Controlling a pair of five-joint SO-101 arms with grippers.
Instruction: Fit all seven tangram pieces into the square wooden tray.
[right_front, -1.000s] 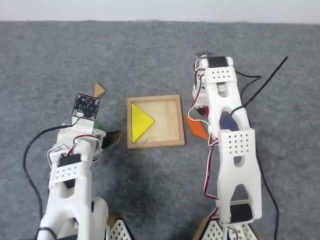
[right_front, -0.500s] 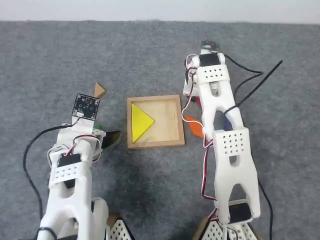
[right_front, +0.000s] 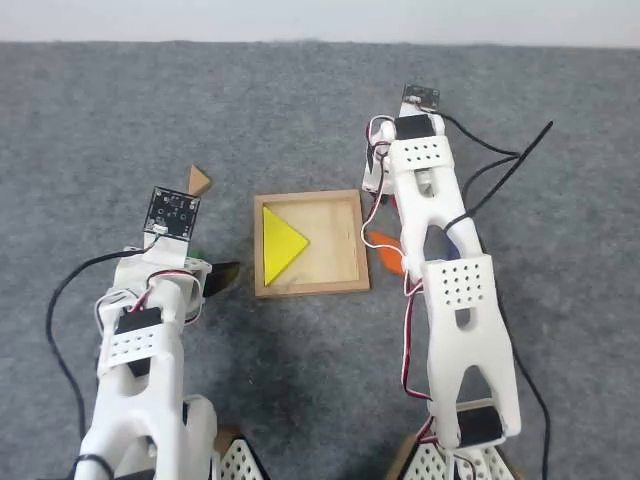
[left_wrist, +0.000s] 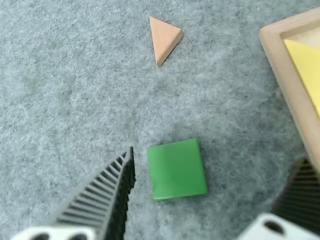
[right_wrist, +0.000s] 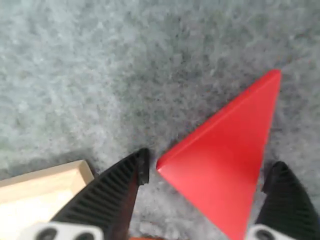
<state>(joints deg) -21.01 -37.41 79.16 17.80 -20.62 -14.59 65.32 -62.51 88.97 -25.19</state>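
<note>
The square wooden tray (right_front: 308, 196) lies between my two arms, and one yellow triangle (right_front: 280, 243) sits flat inside it, against the wall on my left arm's side. The remaining tray floor is bare wood.

On the tray's right-arm side, an orange piece (right_front: 387, 253) lies just beside the wall, half hidden under my right arm, so I cannot tell its shape. A dark blue piece (right_front: 456, 240) shows farther from the tray through a gap in that arm. Near the tray's far corner on that side lies a red triangle (right_wrist: 225, 160), one point cut off. My right gripper (right_wrist: 210, 162) is low over it, jaws spread, one finger at each side; whether either touches it I cannot tell.

On the tray's left-arm side, a green square (left_wrist: 176, 169) lies flat on the grey carpet near the wall, apart from it. My left gripper (left_wrist: 217, 160) is above it with jaws spread wide and holding nothing. A small tan triangle (left_wrist: 164, 37) rests farther out, beyond the green square.
</note>
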